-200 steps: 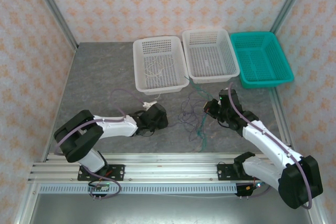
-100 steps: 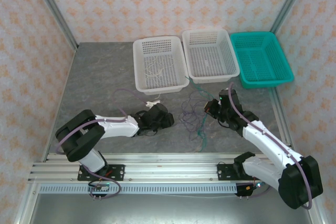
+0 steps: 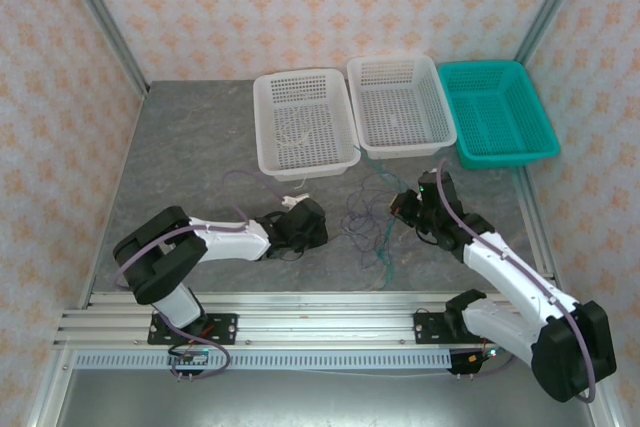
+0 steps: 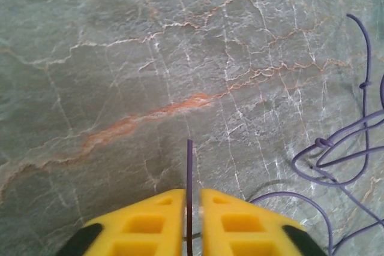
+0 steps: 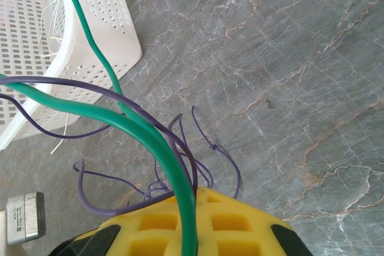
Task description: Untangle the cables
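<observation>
A tangle of thin purple and green cables [image 3: 368, 225] lies on the grey table between my two arms. My left gripper [image 3: 318, 227] is low on the table at the tangle's left edge. In the left wrist view the left gripper [image 4: 191, 199] is closing on the end of a purple cable [image 4: 189, 160], which sticks out straight between the yellow fingers. More purple loops [image 4: 336, 154] lie to its right. My right gripper [image 3: 400, 209] holds the tangle's right side. In the right wrist view the right gripper [image 5: 193, 199] is shut on a green cable [image 5: 144, 130], with a purple strand [image 5: 222, 154] running alongside.
Three baskets stand at the back: a white basket [image 3: 308, 165] with thin white wire inside, a second white basket [image 3: 410, 145] and a teal basket [image 3: 505, 157]. A small white part on my left gripper is in front of the left basket. Patterned walls close in the table.
The left gripper shifted slightly right toward the tangle and is closing on the purple cable end. The right arm and its cable have stayed put.
</observation>
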Controlling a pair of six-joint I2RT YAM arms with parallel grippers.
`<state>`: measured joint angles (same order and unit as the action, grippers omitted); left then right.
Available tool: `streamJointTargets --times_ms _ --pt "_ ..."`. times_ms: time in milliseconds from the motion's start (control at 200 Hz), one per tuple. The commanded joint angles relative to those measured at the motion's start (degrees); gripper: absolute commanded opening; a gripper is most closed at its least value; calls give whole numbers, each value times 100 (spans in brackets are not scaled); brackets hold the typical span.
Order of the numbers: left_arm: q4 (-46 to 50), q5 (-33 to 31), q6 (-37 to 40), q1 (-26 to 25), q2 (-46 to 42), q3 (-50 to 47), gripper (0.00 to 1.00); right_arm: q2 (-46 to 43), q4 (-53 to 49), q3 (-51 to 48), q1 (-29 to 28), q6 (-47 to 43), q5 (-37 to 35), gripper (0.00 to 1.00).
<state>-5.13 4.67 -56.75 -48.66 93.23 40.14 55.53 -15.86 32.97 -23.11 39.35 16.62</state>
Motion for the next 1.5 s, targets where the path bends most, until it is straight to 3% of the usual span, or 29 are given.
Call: streamJointTargets --times_ms 0,150,295,435,535,691,816,891,971,1066,1126,1261,1306,1351,1411,1491 --pt "264 -169 -64 -16 -110 117 0 -156 -94 -89 -14 142 -362 0" --pt "935 -642 120 62 -1000 145 0 -282 -777 -71 170 623 -1397 0" --pt "2187 -1030 536 573 -2378 238 0 -450 -1176 -215 984 690 -1838 2" --pt "3487 -1211 1111 1791 -3982 265 0 -416 -1320 -322 2245 724 -1604 3" --pt "4186 -981 1726 3004 -4817 460 0 -262 -1342 -352 2761 879 -1596 3" --pt "4959 -74 2568 4604 -4712 1195 0 69 -1452 -367 3084 1351 -2004 1" --pt "5175 279 3058 5436 -4470 1604 0 191 -1687 -405 3518 1745 -2271 2" --pt "5188 465 3160 5974 -4357 1707 0 145 -1860 -407 3835 1930 -2440 7" --pt "5090 1021 3076 6452 -4272 1710 0 46 -1522 -485 3981 1644 -2174 8" --pt "4527 2071 2841 6468 -4296 1488 0 -81 -484 -861 3966 1061 -883 20" --pt "4071 2637 2647 6345 -4353 1276 0 -95 -315 -992 3850 992 -447 25" --pt "3969 2291 2725 5559 -4534 1116 0 -132 -610 -909 3353 559 -265 27" --pt "3773 2423 2758 5306 -4600 979 0 -184 -575 -894 3273 370 -33 26" --pt "3445 2566 2698 5014 -4674 762 0 -246 -637 -847 3231 280 119 13" --pt "2971 2546 2643 4465 -4767 448 11 -320 -589 -779 3178 90 389 2" --pt "2484 2193 2673 3571 -4844 95 17 -372 -732 -538 3020 -101 559 0"
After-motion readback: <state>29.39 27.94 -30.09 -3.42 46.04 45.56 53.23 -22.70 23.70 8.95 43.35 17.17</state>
